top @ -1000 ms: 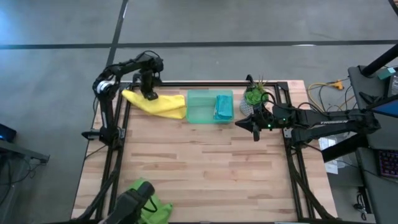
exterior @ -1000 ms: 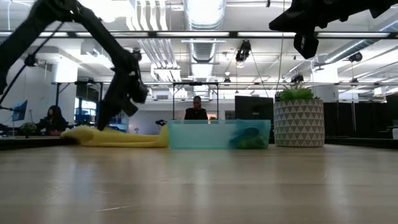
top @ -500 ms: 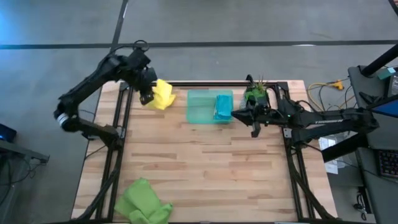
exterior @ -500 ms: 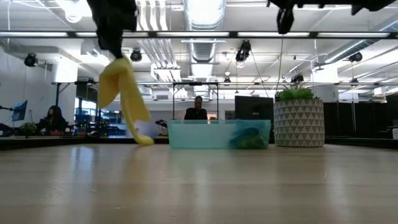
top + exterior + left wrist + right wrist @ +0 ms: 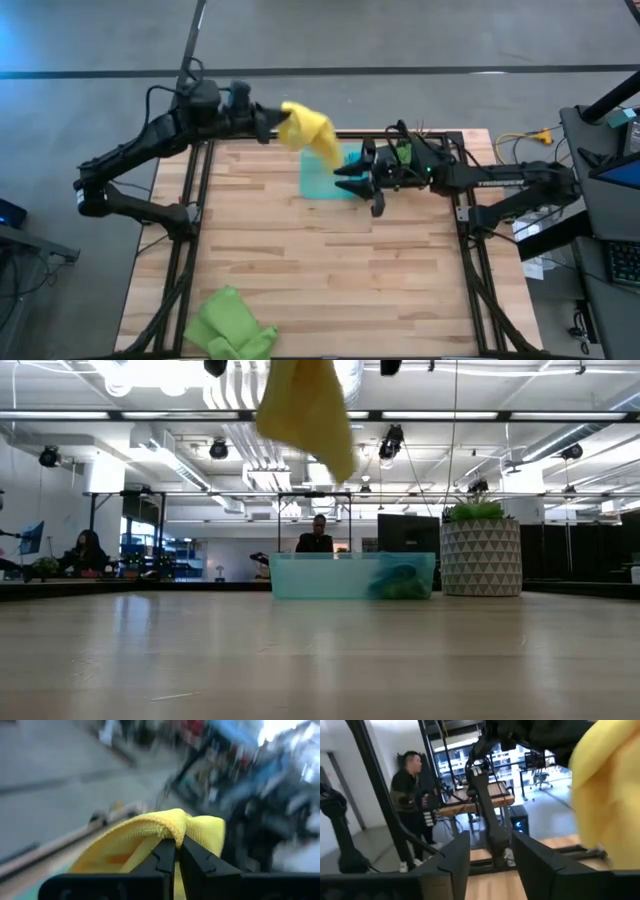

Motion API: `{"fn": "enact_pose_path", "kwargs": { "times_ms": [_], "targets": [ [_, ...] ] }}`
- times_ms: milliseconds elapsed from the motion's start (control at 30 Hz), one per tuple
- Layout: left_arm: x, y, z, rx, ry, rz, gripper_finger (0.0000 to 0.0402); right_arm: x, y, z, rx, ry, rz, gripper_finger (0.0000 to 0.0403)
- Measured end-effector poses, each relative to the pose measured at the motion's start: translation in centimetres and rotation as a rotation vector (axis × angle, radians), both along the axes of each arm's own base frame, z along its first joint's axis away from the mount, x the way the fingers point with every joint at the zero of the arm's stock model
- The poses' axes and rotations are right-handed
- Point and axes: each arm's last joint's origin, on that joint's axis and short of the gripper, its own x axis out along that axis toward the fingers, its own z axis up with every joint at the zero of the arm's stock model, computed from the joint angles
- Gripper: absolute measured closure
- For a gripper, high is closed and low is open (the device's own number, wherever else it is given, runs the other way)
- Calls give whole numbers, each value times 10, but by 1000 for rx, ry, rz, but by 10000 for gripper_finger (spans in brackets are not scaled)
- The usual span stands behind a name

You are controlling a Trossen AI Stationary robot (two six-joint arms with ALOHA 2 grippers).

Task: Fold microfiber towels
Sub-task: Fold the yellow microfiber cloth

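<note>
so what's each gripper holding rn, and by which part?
Left gripper is shut on the yellow towel, pinching a bunched fold so it hangs in the air. Right gripper is open, holding nothing.

translucent green tray (image 5: 350, 576) at far edge of wood table (image 5: 330, 280), potted plant (image 5: 480, 555) in patterned pot just right of it. person (image 5: 412, 795) standing beyond table, another seated (image 5: 88, 550) far left in room.
</note>
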Motion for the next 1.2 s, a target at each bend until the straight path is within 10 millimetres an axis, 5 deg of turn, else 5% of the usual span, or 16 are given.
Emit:
{"fn": "enact_pose_path", "kwargs": {
  "times_ms": [233,433,1200],
  "targets": [
    [23,-6,27,33,-393,33,401,4,2,35,-276,140,-48,248],
    [50,-8,30,2,-595,-31,401,3,0,53,-463,280,-210,262],
    [84,-7,24,-246,-933,-163,402,-6,8,76,-778,169,-382,285]
  ]
}}
